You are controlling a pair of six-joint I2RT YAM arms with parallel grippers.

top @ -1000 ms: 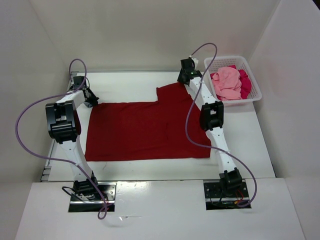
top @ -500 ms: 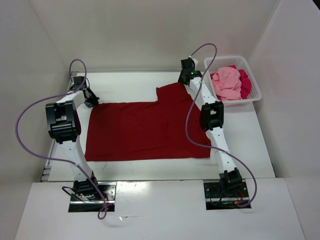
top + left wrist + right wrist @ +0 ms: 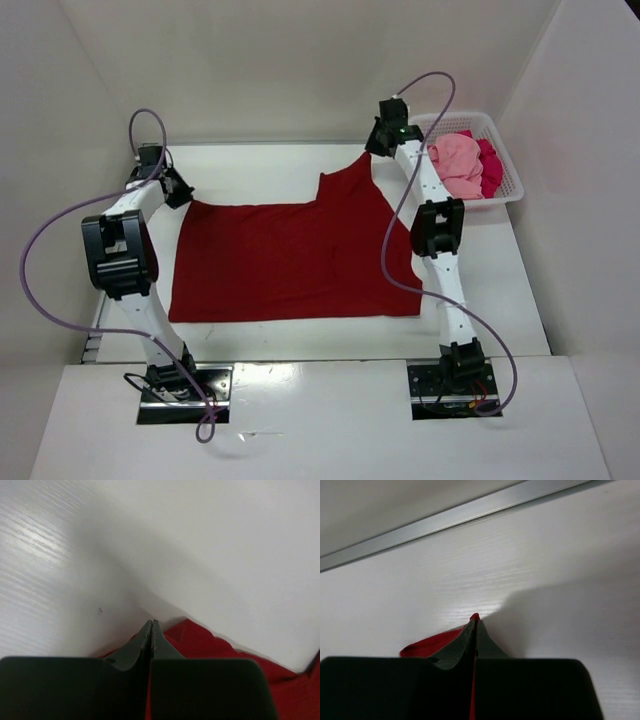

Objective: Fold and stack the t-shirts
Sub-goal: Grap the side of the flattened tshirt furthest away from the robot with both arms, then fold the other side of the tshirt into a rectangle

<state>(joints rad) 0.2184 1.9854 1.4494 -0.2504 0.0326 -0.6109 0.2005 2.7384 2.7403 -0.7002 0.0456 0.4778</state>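
Note:
A dark red t-shirt [image 3: 290, 255] lies spread over the table in the top view. My left gripper [image 3: 180, 195] is shut on its far left corner, and the red cloth [image 3: 210, 642] shows beside the closed fingers. My right gripper [image 3: 378, 148] is shut on the far right corner and holds it lifted, so the cloth rises to a peak; a red tip [image 3: 475, 616] pokes out between the fingers. A light pink t-shirt [image 3: 455, 165] and a crimson-magenta t-shirt [image 3: 490, 165] lie bunched in the basket.
The white lattice basket [image 3: 512, 190] stands at the far right of the table, close to my right arm. A metal rail [image 3: 450, 517] runs along the table's far edge. White walls close in at the back and on both sides.
My right gripper has shut on the shirt's far right corner and raised it toward the back right. My left gripper has shifted slightly back with its corner.

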